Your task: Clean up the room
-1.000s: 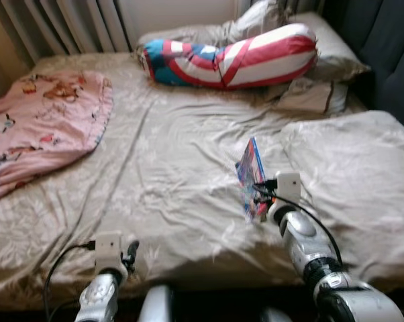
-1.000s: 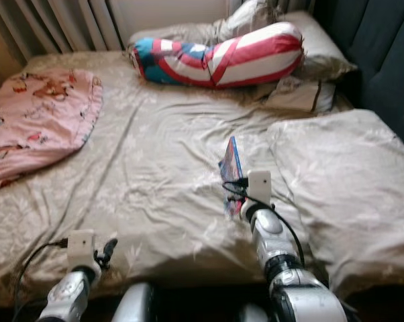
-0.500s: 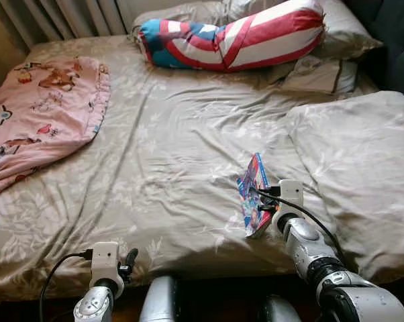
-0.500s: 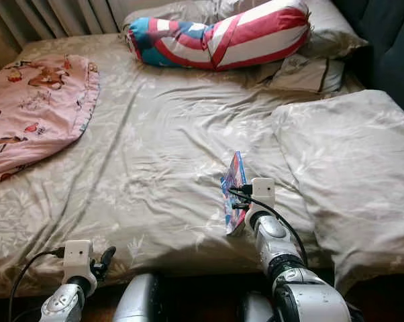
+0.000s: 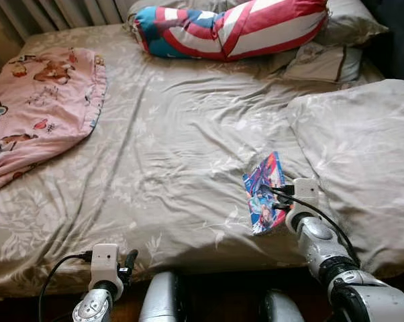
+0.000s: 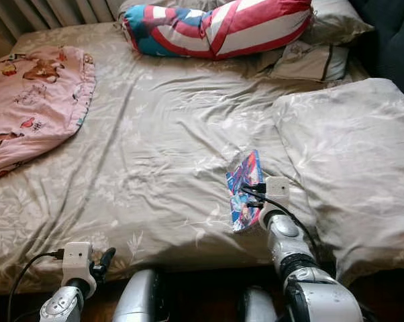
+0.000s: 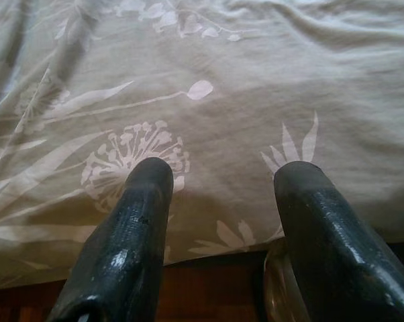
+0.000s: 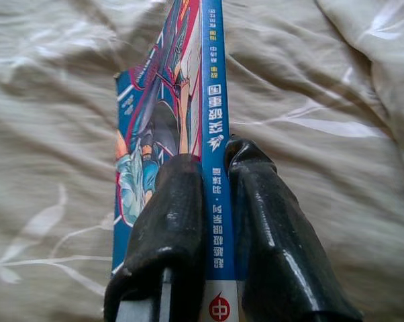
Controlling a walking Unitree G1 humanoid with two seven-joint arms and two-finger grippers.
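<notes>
The right arm reaches forward from the lower right over the near edge of the bed (image 5: pixel 188 147), its silver forearm angled up and inward, and the right gripper (image 8: pixel 213 171) is clamped on a book (image 5: pixel 264 192) with a bright blue, comic-style cover. In the right wrist view the two black fingers (image 8: pixel 172 221) press either side of the book's blue spine, one on the cover side and one on the back, so the jaws are closed down to the book's thickness. The book is tilted with its cover facing the robot's left, over the beige floral sheet just beside the duvet (image 5: pixel 363 147) bunched on the right side of the bed. The left arm is held low at the near edge of the bed, and the left gripper (image 7: pixel 219 194) points at the sheet with its fingers spread apart and nothing between them. A pink blanket (image 5: pixel 37 111) lies at the far left, and a red, white and blue pillow (image 5: pixel 235 30) lies along the far side of the bed.
</notes>
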